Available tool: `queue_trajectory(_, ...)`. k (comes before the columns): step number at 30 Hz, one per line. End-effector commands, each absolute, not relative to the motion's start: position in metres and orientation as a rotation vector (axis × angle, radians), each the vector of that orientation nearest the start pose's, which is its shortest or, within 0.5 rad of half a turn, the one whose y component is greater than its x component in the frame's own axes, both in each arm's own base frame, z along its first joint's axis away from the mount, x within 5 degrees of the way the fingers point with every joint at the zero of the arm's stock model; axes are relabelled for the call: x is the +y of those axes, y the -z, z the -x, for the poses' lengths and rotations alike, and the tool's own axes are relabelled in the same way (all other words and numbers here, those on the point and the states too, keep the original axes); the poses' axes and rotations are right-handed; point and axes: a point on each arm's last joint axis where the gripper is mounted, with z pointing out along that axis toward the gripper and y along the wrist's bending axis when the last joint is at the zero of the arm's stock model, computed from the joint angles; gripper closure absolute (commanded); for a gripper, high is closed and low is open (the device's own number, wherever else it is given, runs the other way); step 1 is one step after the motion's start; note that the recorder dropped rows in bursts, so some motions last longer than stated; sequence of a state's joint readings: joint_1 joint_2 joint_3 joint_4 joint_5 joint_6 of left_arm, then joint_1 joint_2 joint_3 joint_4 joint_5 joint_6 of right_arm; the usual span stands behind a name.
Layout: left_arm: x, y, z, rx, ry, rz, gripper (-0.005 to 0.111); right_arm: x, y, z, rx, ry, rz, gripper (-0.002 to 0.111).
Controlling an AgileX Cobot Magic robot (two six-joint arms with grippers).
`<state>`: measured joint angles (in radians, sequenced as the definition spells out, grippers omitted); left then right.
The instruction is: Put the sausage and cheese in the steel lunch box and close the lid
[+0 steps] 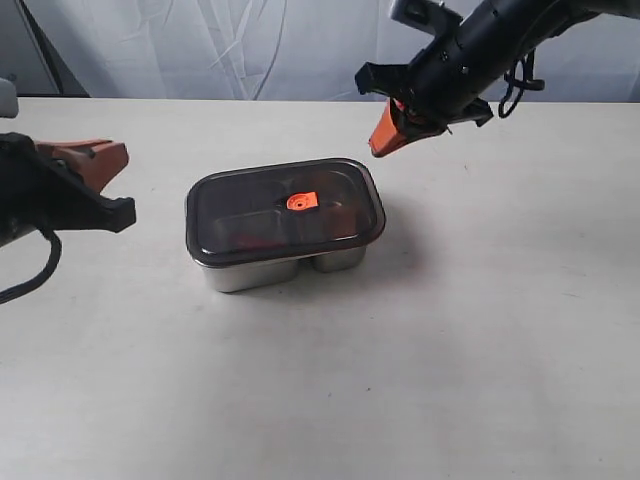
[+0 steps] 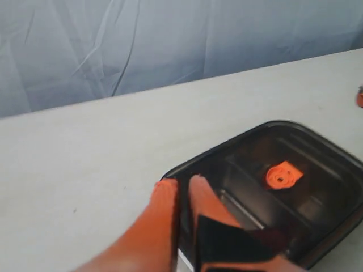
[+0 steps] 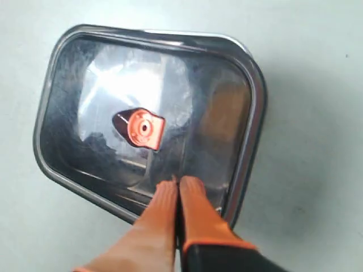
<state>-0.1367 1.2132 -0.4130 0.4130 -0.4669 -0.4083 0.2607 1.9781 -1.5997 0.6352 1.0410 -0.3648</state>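
Note:
The steel lunch box stands mid-table with the dark smoky lid lying flat on top, its orange valve tab in the centre. A dim reddish shape under the lid is the sausage. The cheese shows only as a dull orange-brown patch through the lid. My left gripper hangs shut and empty left of the box, clear of it; its fingertips point at the lid's corner. My right gripper is shut and empty, raised above the box's far right corner.
The box sits on a plain white table with a grey cloth backdrop behind. A black cable trails from the left arm over the table's left side.

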Motion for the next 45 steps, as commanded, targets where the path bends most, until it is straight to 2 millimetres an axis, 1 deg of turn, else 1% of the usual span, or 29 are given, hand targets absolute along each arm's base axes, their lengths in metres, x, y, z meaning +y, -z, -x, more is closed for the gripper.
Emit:
queue_trajectory(1, -0.064, -0.237, -0.24, 1.749, 0.426, -0.359, 0.106, 0.172, -0.246, -0.389, 2.651, -0.76, 0.622, 0.109)
queue_trajectory(5, -0.077, -0.226, -0.265, 1.784, 0.504, -0.476, 0.106, 0.186, -0.23, -0.387, 2.68, -0.681, 0.722, 0.109)
queue_trajectory(8, -0.081, -0.207, -0.284, 1.848, 0.512, -0.529, 0.106, 0.197, -0.216, -0.385, 2.705, -0.679, 0.755, 0.109)
queue_trajectory(10, -0.083, -0.196, -0.29, 1.883, 0.518, -0.556, 0.106, 0.201, -0.208, -0.384, 2.722, -0.667, 0.78, 0.109)
queue_trajectory(12, -0.084, -0.187, -0.291, 1.911, 0.522, -0.59, 0.106, 0.199, -0.205, -0.387, 2.74, -0.613, 0.741, 0.109)
queue_trajectory(14, -0.085, -0.181, -0.292, 1.93, 0.518, -0.611, 0.106, 0.191, -0.204, -0.393, 2.752, -0.511, 0.639, 0.109)
queue_trajectory(16, -0.084, -0.181, -0.291, 1.932, 0.506, -0.628, 0.106, 0.184, -0.203, -0.397, 2.776, -0.436, 0.556, 0.109)
queue_trajectory(19, -0.084, -0.183, -0.294, 1.923, 0.504, -0.621, 0.106, 0.179, -0.194, -0.396, 2.821, -0.35, 0.6, 0.109)
queue_trajectory(22, -0.085, -0.186, -0.296, 1.908, 0.505, -0.628, 0.106, 0.176, -0.185, -0.399, 2.858, -0.287, 0.554, 0.109)
queue_trajectory(27, -0.086, -0.186, -0.295, 1.9, 0.511, -0.642, 0.106, 0.176, -0.184, -0.4, 2.852, -0.287, 0.528, 0.109)
queue_trajectory(35, -0.086, -0.187, -0.295, 1.896, 0.516, -0.642, 0.106, 0.184, -0.173, -0.397, 2.886, -0.303, 0.548, 0.109)
queue_trajectory(45, -0.086, -0.187, -0.295, 1.896, 0.516, -0.642, 0.106, 0.185, -0.173, -0.398, 2.868, -0.314, 0.574, 0.109)
